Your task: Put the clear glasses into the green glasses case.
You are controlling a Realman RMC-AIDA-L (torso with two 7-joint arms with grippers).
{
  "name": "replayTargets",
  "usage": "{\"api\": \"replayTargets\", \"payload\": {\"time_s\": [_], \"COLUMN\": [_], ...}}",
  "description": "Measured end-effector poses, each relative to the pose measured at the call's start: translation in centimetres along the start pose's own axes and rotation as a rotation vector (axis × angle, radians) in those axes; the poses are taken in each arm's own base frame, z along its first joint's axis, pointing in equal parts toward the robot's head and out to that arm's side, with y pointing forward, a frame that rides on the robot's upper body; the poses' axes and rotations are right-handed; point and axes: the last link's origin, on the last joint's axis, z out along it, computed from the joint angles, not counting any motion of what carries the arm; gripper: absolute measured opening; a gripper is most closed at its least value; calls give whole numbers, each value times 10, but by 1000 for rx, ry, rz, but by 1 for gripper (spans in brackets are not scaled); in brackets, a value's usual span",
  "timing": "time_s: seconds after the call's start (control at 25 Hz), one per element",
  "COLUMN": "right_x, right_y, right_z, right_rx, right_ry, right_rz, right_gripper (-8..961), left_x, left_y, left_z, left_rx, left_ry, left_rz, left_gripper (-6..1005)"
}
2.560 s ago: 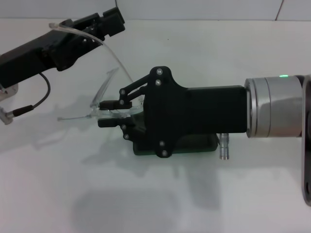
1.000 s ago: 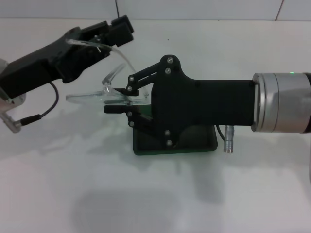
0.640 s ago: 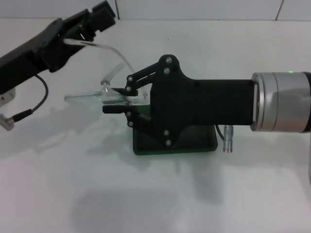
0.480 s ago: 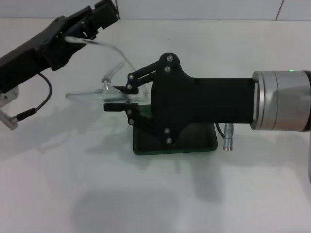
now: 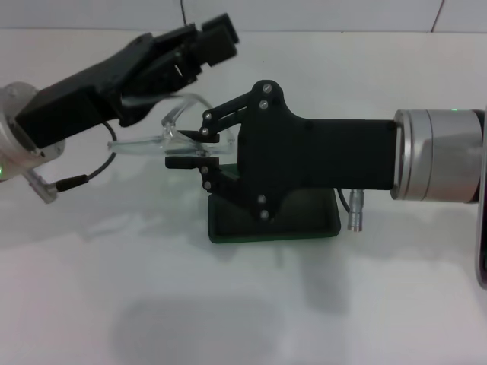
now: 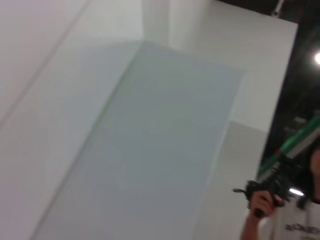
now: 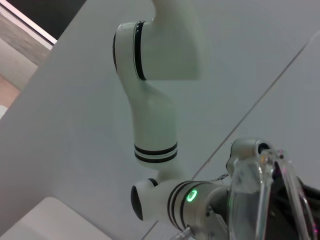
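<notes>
Above the green glasses case (image 5: 319, 220) we hold the clear glasses (image 5: 144, 144), pinched flat in our right tool (image 5: 176, 147); our left tool (image 5: 215, 36) has swung back over them, its opening unclear.

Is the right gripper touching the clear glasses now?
Touching. The head view shows the right gripper shut on the clear glasses frame, above the table.
</notes>
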Motion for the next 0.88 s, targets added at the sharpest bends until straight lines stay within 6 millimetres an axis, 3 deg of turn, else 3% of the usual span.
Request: {"api": "replayTargets", "payload": {"time_s": [0.44, 0.68, 0.88], "right_x": [2, 2, 2], "right_y": [-1, -1, -1], "right_z": [-3, -3, -3], "right_rx": [7, 5, 5], "right_ry": [8, 7, 6], "right_rz": [2, 2, -1], "right_gripper": [137, 140, 143], "left_x": [1, 7, 17], "left_y": [0, -3, -3], "left_z": [-1, -18, -44], "left_rx": [0, 77, 169], "left_ry": [-2, 7, 19], "left_rz": [3, 41, 81], "left_gripper": [247, 247, 247]}}
